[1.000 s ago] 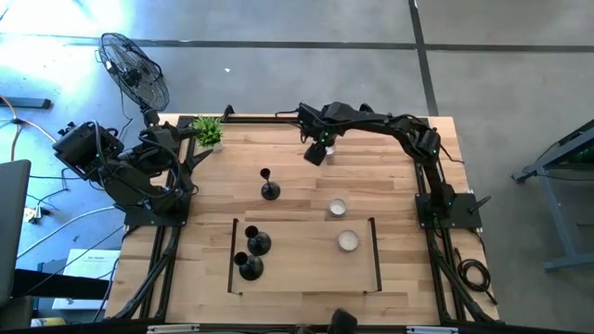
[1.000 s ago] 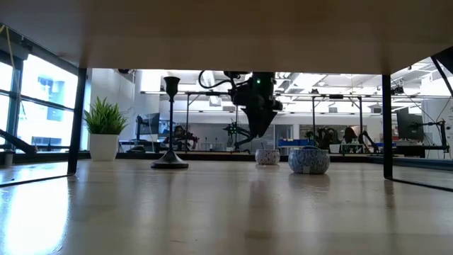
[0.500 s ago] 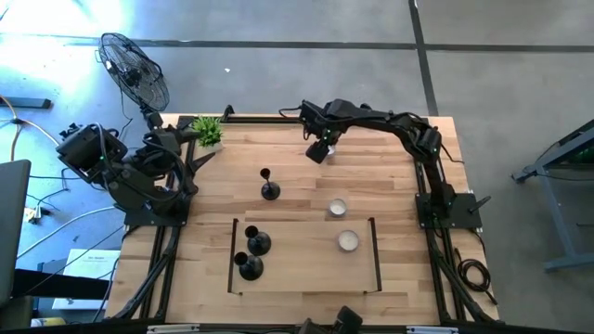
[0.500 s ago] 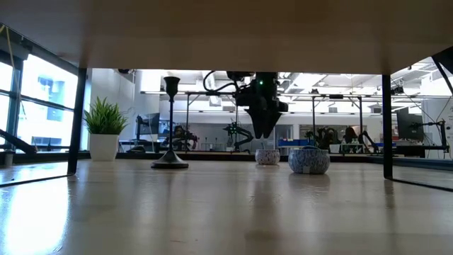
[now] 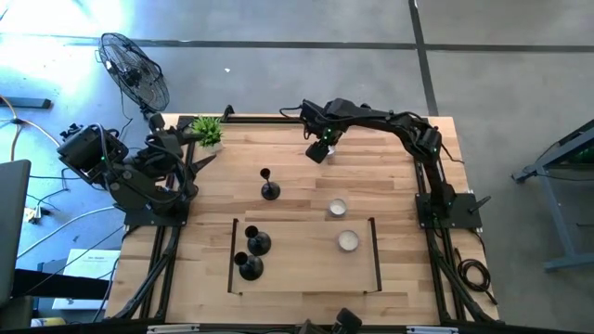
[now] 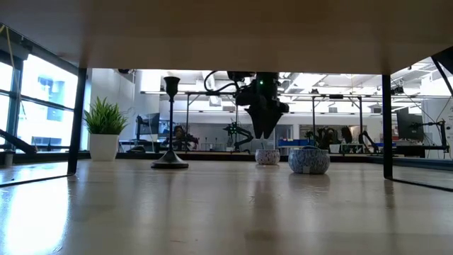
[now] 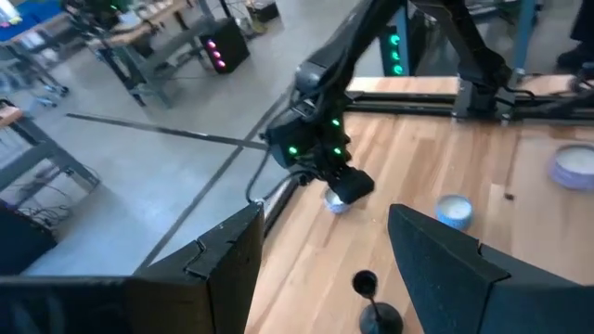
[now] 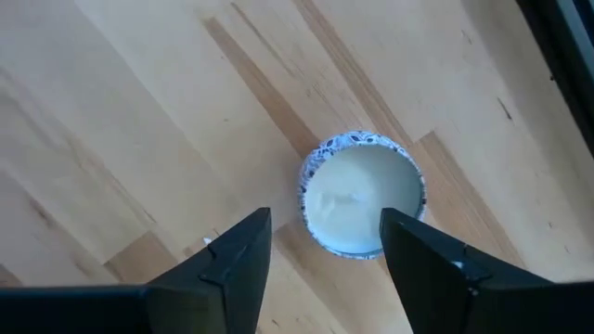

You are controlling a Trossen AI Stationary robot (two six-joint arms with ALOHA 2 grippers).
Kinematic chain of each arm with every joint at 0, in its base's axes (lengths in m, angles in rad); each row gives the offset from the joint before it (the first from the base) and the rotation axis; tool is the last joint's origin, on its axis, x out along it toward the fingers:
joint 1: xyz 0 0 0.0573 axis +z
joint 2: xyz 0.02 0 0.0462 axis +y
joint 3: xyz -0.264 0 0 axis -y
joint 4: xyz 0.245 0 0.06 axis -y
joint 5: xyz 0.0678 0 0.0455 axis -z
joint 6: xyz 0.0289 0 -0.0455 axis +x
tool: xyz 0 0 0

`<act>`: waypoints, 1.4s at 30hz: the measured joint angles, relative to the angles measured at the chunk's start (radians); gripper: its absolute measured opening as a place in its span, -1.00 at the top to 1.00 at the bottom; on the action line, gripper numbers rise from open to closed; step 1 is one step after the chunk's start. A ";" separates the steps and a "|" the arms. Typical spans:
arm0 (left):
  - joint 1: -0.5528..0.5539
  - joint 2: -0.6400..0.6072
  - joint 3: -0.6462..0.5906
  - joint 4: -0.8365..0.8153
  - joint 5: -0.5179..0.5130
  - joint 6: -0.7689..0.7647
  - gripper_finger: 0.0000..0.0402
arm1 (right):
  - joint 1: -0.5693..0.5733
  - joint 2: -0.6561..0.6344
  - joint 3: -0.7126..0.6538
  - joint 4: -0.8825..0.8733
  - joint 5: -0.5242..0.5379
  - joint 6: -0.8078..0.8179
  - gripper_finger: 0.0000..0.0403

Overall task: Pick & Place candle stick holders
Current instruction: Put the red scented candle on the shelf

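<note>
One black candle stick holder [image 5: 269, 186] stands upright on its round base on the bare wood left of centre; it also shows in the low view [image 6: 170, 125]. Two more candle stick holders [image 5: 257, 242] [image 5: 249, 267] stand at the left end of a raised wooden shelf. My right gripper [image 5: 318, 153] hangs open over the table's far middle, pointing down at a small blue-patterned bowl [image 8: 360, 192] without touching it. My left gripper [image 7: 325, 215] is open and raised at the table's far left, holding nothing.
Two more small white-filled bowls [image 5: 337, 208] [image 5: 347, 241] sit right of centre, one of them on top of the raised shelf. A green potted plant [image 5: 208, 131] stands at the far left corner. A fan [image 5: 135, 70] stands on the floor beyond it.
My right gripper has turned a little at the wrist and now points more squarely down, staying above the small bowl. Nothing on the table has moved.
</note>
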 joint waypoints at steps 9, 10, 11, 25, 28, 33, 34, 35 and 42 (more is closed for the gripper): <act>0.000 0.000 0.000 0.000 0.243 -0.001 -0.13 | 0.000 0.000 0.000 -0.002 -0.032 0.000 0.02; 0.000 0.000 0.000 0.000 0.280 -0.001 -0.13 | 0.001 0.000 0.000 -0.001 -0.033 0.003 0.02; 0.000 0.000 0.000 0.000 0.318 -0.001 -0.13 | 0.001 0.000 0.000 0.000 -0.034 0.011 0.02; 0.000 0.000 0.000 0.000 0.696 -0.002 -0.13 | 0.004 -0.002 0.000 -0.038 0.002 0.097 0.02; 0.000 0.000 0.000 0.000 0.716 -0.002 -0.13 | 0.008 -0.004 0.000 -0.034 -0.001 0.085 0.02; 0.000 0.000 0.000 0.000 0.717 -0.002 -0.13 | 0.007 -0.006 0.000 0.017 -0.114 0.077 0.01; 0.000 0.000 0.000 0.000 0.717 -0.002 -0.13 | 0.004 -0.006 0.000 0.025 -0.136 0.077 0.00; 0.000 0.000 0.000 0.000 0.717 -0.002 -0.13 | -0.001 -0.006 0.000 0.035 -0.160 0.076 -0.04; 0.000 0.000 0.000 0.000 0.717 -0.002 -0.13 | -0.045 -0.006 0.001 0.036 -0.209 0.077 -0.69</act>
